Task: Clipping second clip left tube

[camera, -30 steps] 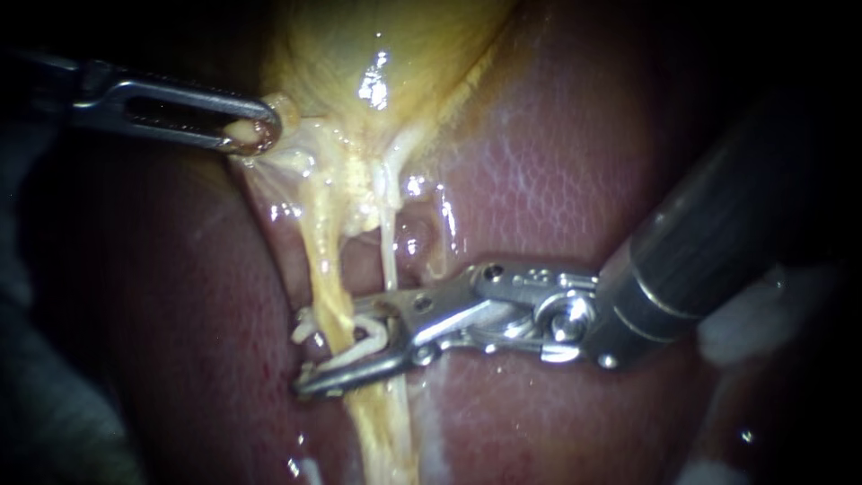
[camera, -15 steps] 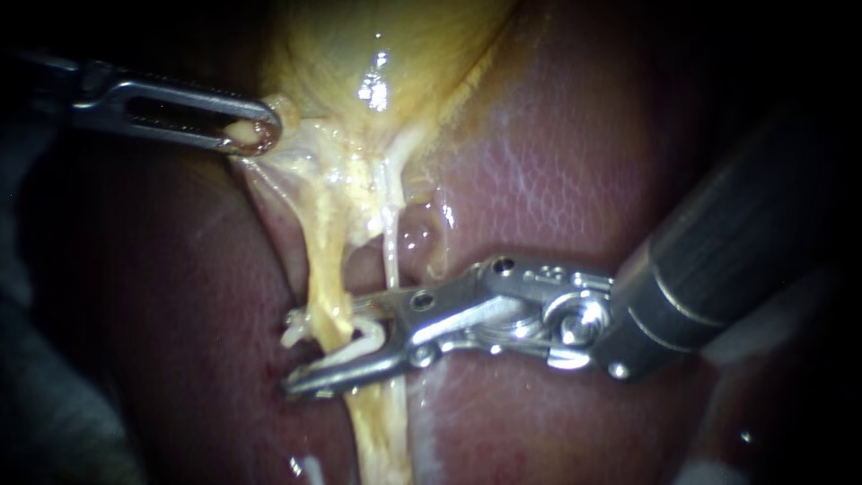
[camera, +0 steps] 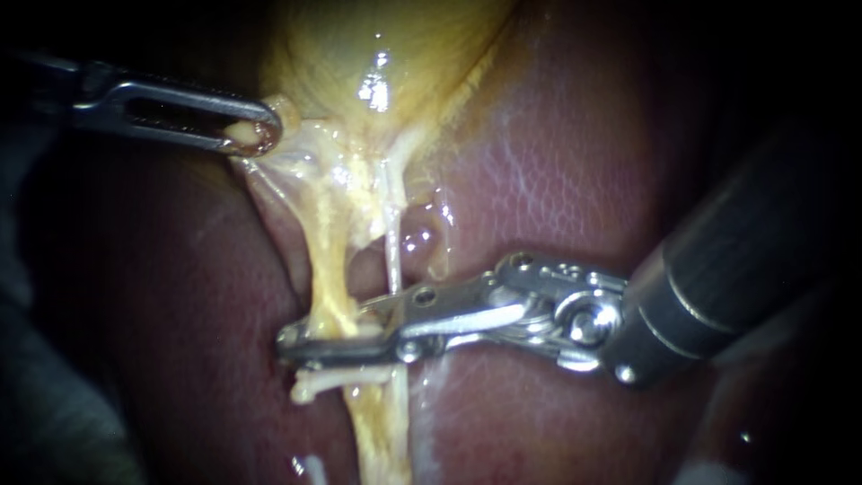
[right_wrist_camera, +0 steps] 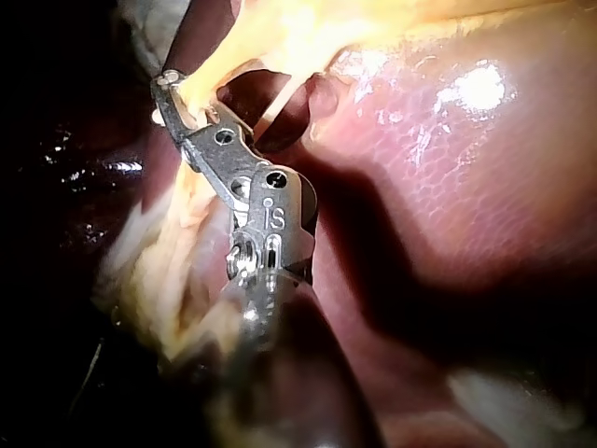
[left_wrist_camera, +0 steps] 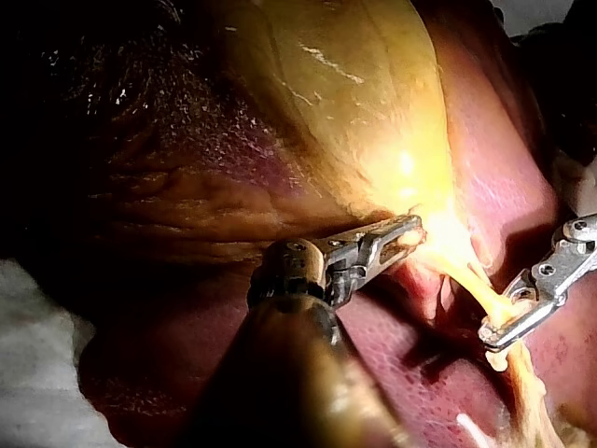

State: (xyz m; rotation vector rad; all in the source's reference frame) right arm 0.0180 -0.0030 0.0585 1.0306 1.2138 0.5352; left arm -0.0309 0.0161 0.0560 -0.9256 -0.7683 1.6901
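Left tube (camera: 328, 278), a thick yellowish strand, runs down from the gallbladder (camera: 359, 45) over the dark red liver (camera: 557, 162), with a thinner pale tube (camera: 391, 256) just beside it. The right instrument (camera: 296, 344) comes in from the right, and its two metal jaws are pressed together across the left tube, low on the strand, gripping it from both sides. Just under the jaws a white clip (camera: 337, 379) lies crosswise against the tube; from here I cannot tell whether it is latched. The left instrument (camera: 256, 135) reaches in from the left, its jaws closed on a small fold at the gallbladder's lower edge, which appears to keep both tubes stretched taut. To my eye the step is near its end, with the jaws placed and squeezed home. What seems left is to open them, draw back clear of the tube, and check that the clip sits fully across it.
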